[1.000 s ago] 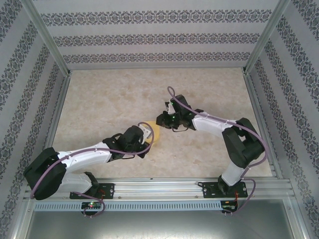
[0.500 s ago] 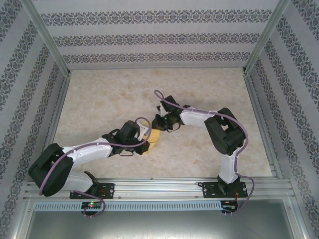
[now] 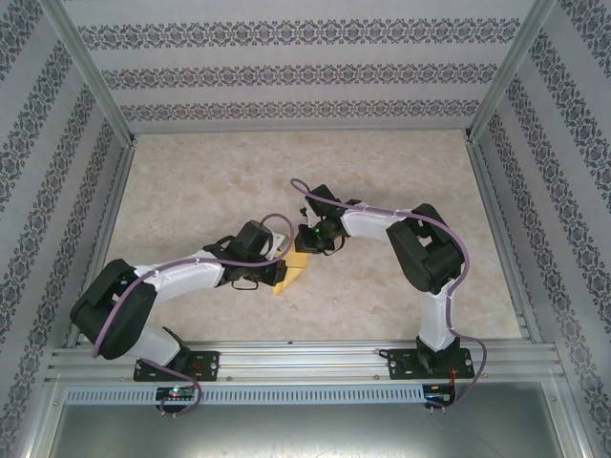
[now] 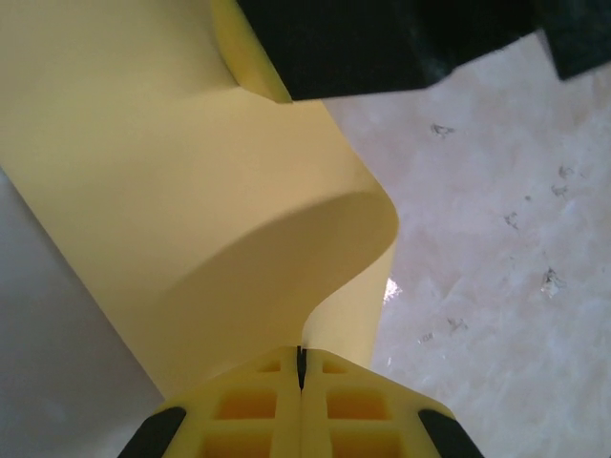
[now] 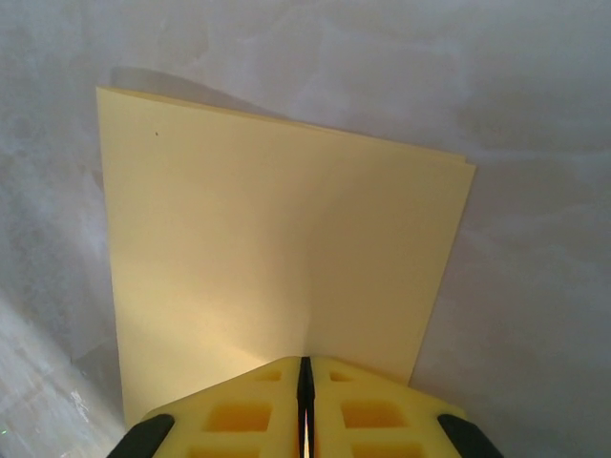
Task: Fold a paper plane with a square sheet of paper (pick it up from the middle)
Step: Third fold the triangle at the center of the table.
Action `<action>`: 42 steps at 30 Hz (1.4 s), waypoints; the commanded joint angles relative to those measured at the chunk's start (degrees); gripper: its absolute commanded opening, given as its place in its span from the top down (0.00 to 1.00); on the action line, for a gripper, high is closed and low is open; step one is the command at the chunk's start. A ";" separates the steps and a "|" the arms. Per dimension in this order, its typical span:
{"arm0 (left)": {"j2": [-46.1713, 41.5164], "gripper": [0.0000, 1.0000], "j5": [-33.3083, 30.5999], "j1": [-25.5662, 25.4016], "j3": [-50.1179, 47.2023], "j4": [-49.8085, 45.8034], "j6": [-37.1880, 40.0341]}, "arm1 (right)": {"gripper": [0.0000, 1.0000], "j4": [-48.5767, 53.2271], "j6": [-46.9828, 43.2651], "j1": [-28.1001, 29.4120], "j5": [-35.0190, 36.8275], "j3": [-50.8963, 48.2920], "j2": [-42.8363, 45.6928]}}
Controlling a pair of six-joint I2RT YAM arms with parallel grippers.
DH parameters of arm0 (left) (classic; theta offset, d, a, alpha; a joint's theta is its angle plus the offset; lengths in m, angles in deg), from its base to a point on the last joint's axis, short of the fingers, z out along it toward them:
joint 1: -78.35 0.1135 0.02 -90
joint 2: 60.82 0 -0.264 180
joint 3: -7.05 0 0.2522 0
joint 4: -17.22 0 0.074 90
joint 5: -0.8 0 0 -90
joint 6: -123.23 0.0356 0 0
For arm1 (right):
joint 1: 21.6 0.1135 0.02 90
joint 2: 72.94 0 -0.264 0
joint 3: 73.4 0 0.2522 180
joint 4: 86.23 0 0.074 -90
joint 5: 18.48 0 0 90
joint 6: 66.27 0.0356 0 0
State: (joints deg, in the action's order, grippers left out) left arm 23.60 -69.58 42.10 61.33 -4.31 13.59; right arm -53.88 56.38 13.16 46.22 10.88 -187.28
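Top view: paper sheet (image 3: 291, 270) at mid-tabletop (image 3: 191, 181), between left pincer (image 3: 279, 256) and right pincer (image 3: 307, 243). You have open room on all sides.

Left wrist: left pincer (image 4: 301, 367) is clamped on the sheet (image 4: 191, 191), which curls over uncreased.

Right wrist: right pincer (image 5: 305, 372) is shut on the sheet's (image 5: 277, 248) near edge.

Step, as judged: an early fold. Next, you match the edges and press the crease.

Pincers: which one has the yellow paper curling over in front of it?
The left pincer: the square sheet of paper rolls into a curl just past its tip. At the right pincer it looks flat.
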 commanded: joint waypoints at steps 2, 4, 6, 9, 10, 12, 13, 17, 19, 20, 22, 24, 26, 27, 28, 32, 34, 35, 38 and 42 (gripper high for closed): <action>0.32 1.00 -3.50 1.05 2.77 -4.76 0.10 | 0.89 3.81 -1.82 0.15 2.04 0.76 -2.02; 0.48 1.00 -3.68 1.43 3.23 -5.38 0.16 | 0.88 3.82 -1.81 0.17 2.30 0.67 -2.11; 0.79 1.00 -4.35 1.66 3.58 -6.08 -0.09 | 0.88 3.98 -1.80 0.18 2.24 0.75 -2.11; 1.35 1.00 -5.11 1.80 3.52 -6.62 -0.78 | 0.88 4.36 -1.83 0.18 2.32 1.11 -2.04; 1.53 1.00 -5.35 1.80 3.58 -6.81 -0.88 | 0.88 4.44 -1.83 0.14 2.37 1.03 -1.95; 1.72 1.00 -5.52 1.80 3.51 -6.82 -1.10 | 0.88 4.52 -1.69 0.18 2.41 0.94 -1.69; 1.91 1.00 -5.97 1.84 3.48 -6.97 -1.26 | 0.88 4.42 -1.60 0.22 2.38 0.89 -1.59; 2.41 1.00 -7.03 1.88 3.60 -7.39 -1.45 | 0.88 4.27 -1.15 0.19 2.30 0.59 -1.40; 2.63 1.00 -7.30 1.88 3.60 -7.34 -1.30 | 0.88 4.17 -0.93 0.21 2.27 0.36 -1.31; 2.80 1.00 -7.45 1.88 3.75 -7.28 -1.18 | 0.88 4.09 -0.91 0.18 2.28 0.27 -1.24; 2.95 1.00 -8.09 1.88 3.71 -6.72 -1.08 | 0.88 3.99 -0.73 0.30 2.28 0.15 -1.23; 3.08 1.00 -7.97 1.89 3.87 -6.15 -0.73 | 0.88 3.93 -0.51 0.22 2.34 0.14 -1.35; 3.38 1.00 -7.45 1.88 4.06 -5.55 -0.07 | 0.88 3.87 -0.39 0.26 2.22 0.16 -1.41; 3.62 1.00 -7.28 1.84 4.19 -5.31 0.28 | 0.88 3.83 -0.38 0.23 2.19 0.22 -1.43; 3.88 1.00 -6.97 1.88 4.26 -5.09 0.52 | 0.88 3.84 -0.33 0.28 2.19 0.23 -1.47; 5.42 1.00 -6.98 1.86 5.12 -5.20 0.95 | 0.88 3.90 -0.22 0.29 2.30 0.30 -1.55; 6.29 1.00 -7.78 1.88 5.52 -5.57 0.83 | 0.88 3.97 -0.14 0.30 2.26 0.32 -1.65; 6.72 1.00 -7.88 1.91 5.70 -5.80 0.75 | 0.88 3.94 -0.16 0.30 2.29 0.32 -1.66; 7.01 1.00 -7.94 1.89 5.72 -5.59 0.51 | 0.88 3.96 -0.14 0.29 2.27 0.32 -1.76; 6.74 1.00 -8.50 1.88 5.55 -5.79 0.51 | 0.88 3.93 -0.21 0.28 2.44 0.23 -1.85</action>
State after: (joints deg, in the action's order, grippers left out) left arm 30.25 -76.67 43.23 65.74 -9.67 13.35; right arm -52.94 55.94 13.16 46.26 11.56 -187.61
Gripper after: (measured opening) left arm 0.059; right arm 0.123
